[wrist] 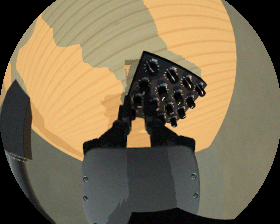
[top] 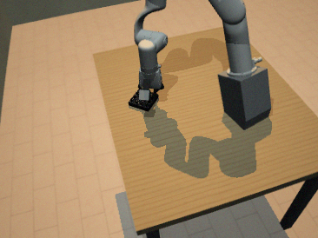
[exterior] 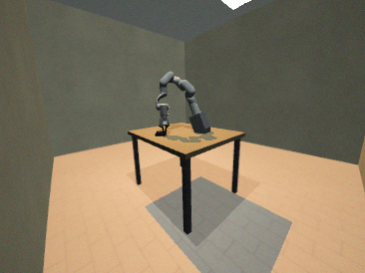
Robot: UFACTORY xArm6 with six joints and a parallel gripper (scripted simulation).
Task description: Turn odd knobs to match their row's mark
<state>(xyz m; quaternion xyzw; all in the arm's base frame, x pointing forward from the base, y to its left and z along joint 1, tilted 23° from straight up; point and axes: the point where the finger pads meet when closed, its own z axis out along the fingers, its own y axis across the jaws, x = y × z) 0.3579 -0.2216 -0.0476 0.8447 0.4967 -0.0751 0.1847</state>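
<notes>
The black knob box (top: 137,104) (exterior: 160,134) (wrist: 162,64) rests on the table under my gripper (top: 150,89) (wrist: 137,102). The wrist view shows its rows of dark knobs, such as one knob (wrist: 151,66) at the top corner and another knob (wrist: 200,89) at the right corner. My fingers point down, a small gap apart, at the box's lower left part. One knob (wrist: 138,99) shows in the gap between the fingertips, and no grip on it is visible. The fingers hide part of the nearest knobs. The white lines, marks, names and socket cannot be read.
The wooden table (top: 195,156) (exterior: 186,149) carries the arm's dark base block (top: 245,97) (exterior: 200,123), well off to the box's right in the top view. The knob box stands near the table's left edge there. The arm's shadow falls across the table.
</notes>
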